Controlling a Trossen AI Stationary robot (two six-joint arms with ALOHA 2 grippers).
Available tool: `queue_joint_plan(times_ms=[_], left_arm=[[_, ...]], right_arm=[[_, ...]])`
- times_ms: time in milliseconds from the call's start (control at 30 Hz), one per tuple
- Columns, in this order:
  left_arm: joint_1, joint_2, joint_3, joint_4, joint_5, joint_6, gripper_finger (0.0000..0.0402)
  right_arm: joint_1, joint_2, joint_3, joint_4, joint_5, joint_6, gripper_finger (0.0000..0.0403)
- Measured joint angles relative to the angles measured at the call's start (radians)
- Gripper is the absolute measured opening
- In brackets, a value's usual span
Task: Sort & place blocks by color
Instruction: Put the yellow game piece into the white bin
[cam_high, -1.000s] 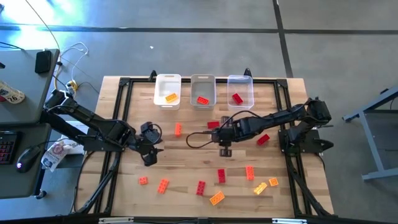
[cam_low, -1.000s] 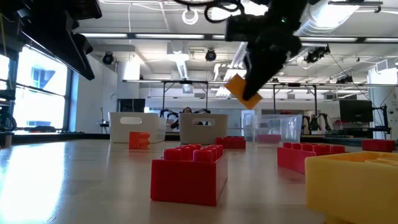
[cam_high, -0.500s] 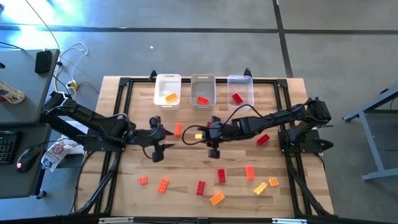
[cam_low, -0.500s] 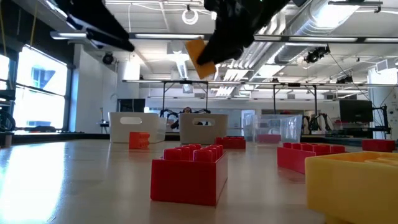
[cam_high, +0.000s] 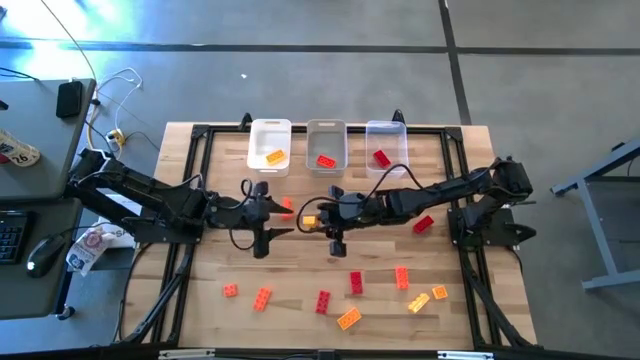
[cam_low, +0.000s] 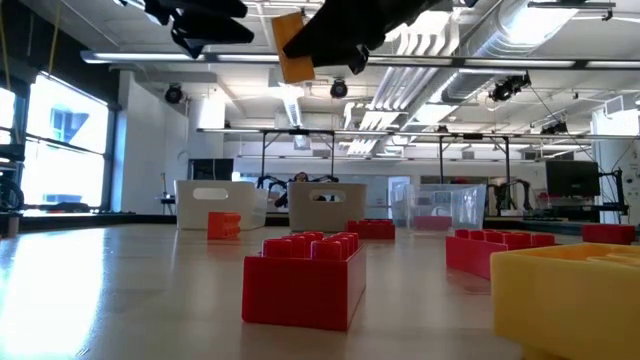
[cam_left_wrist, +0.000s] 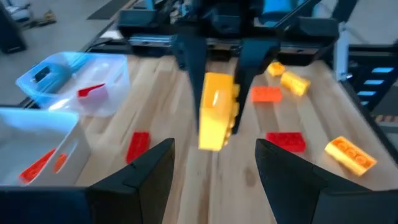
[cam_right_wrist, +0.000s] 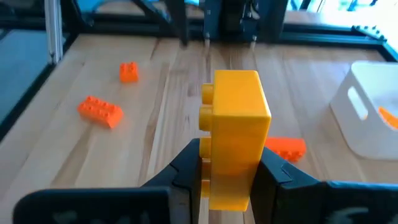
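At the centre of the high view the right gripper (cam_high: 314, 219) pinches a yellow block (cam_high: 309, 220) between narrow fingers, raised above the table (cam_high: 300, 290), its lower half flanked by those fingers in the right wrist view. The left gripper (cam_high: 277, 219) faces it from just left with fingers spread wide and nothing between them, its tips visible near the top of the low view. Other blocks (cam_high: 355, 284) lie scattered lower down; three bins (cam_high: 326, 135) at upper centre hold one each.

White bin (cam_high: 270, 146), grey bin (cam_high: 326, 145), clear bin (cam_high: 387, 146) abreast.
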Motion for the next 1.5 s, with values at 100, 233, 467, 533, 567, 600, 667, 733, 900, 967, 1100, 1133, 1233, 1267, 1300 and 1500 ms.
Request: queue_joint_plan(times_ms=[100, 233, 467, 533, 567, 600, 667, 733, 900, 967, 1100, 1133, 1233, 1267, 1300, 1500], left_arm=[[0.019, 0.028, 0.000, 0.040, 0.025, 0.000, 0.0211], [0.045, 0.065, 0.000, 0.096, 0.055, 0.000, 0.0211], [0.088, 0.118, 0.000, 0.177, 0.125, 0.006, 0.0211], [0.097, 0.128, 0.000, 0.193, 0.126, 0.023, 0.0211], [0.101, 0.132, 0.000, 0.211, 0.127, 0.034, 0.0211], [0.105, 0.138, 0.000, 0.236, 0.136, 0.044, 0.0211], [0.112, 0.147, 0.000, 0.251, 0.165, 0.052, 0.0211], [0.115, 0.147, 0.000, 0.263, 0.192, 0.052, 0.0211], [0.115, 0.146, 0.000, 0.269, 0.204, 0.052, 0.0195], [0.115, 0.146, 0.000, 0.268, 0.204, 0.052, 0.0175], [0.115, 0.146, 0.000, 0.268, 0.203, 0.052, 0.0118], [0.115, 0.146, 0.000, 0.268, 0.203, 0.055, 0.0102], [0.114, 0.146, 0.000, 0.268, 0.208, 0.088, 0.0064], [0.114, 0.146, 0.000, 0.268, 0.209, 0.095, 0.0064], [0.114, 0.146, 0.000, 0.268, 0.210, 0.097, 0.0064], [0.115, 0.146, 0.000, 0.252, 0.178, 0.093, 0.0064]], right_arm=[[0.000, 0.000, 0.000, 0.027, -0.004, -0.013, 0.0070], [0.000, 0.000, 0.000, 0.044, -0.018, -0.019, 0.0070], [0.000, 0.000, 0.000, 0.045, -0.022, -0.019, 0.0070], [-0.001, 0.000, 0.000, 0.044, -0.019, -0.019, 0.0070], [-0.001, 0.000, 0.000, 0.046, -0.019, -0.019, 0.0070], [-0.001, 0.000, 0.000, 0.046, -0.019, -0.019, 0.0070], [0.000, 0.000, 0.000, 0.045, -0.022, -0.019, 0.0070], [0.000, 0.000, 0.000, 0.046, -0.022, -0.016, 0.0070], [0.000, 0.000, 0.000, 0.046, -0.022, 0.000, 0.0070], [0.000, 0.000, 0.000, 0.046, -0.022, 0.000, 0.0070], [0.000, 0.000, 0.000, 0.045, -0.020, 0.001, 0.0070], [-0.001, 0.000, 0.000, 0.045, -0.023, 0.001, 0.0070], [0.000, 0.000, 0.000, 0.043, -0.029, 0.003, 0.0073], [0.000, 0.000, 0.000, 0.044, -0.028, 0.002, 0.0081], [0.000, 0.000, 0.000, 0.044, -0.027, 0.001, 0.0091], [-0.002, 0.000, 0.000, 0.030, -0.017, 0.000, 0.0156]])
